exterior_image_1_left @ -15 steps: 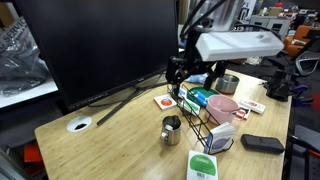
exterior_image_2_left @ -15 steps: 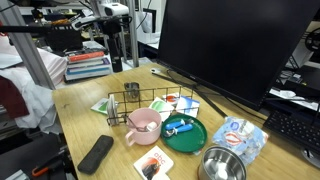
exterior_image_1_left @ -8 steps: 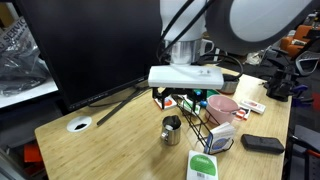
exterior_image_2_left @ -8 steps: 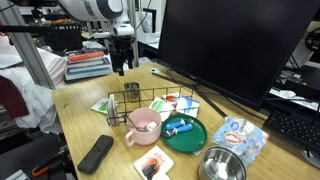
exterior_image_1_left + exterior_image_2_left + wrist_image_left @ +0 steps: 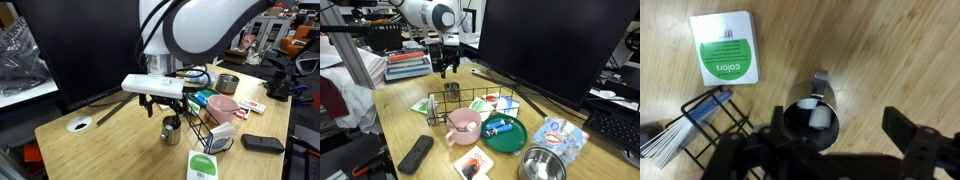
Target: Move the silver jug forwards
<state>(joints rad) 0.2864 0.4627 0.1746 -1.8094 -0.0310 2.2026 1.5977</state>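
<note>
The silver jug [image 5: 172, 130] stands upright on the wooden table, beside a black wire rack; it also shows in an exterior view [image 5: 452, 92]. In the wrist view I look down into the jug [image 5: 810, 122], with its handle pointing away. My gripper [image 5: 163, 104] hangs open just above it, also seen in an exterior view [image 5: 447, 69]. In the wrist view the gripper [image 5: 840, 128] has its fingers wide apart. The jug lies between them, close to the left finger [image 5: 778, 120] and apart from the right one.
The wire rack [image 5: 205, 120] stands right beside the jug, with a pink cup [image 5: 222, 107] and a green plate [image 5: 505, 131] by it. A white-and-green book [image 5: 725, 47] lies near. A squat silver pot [image 5: 542, 165] and a big monitor [image 5: 95, 45] are around.
The arm has swung from the back of the table down and over to the jug. The open gripper now hangs right above the jug. The jug has not moved.
</note>
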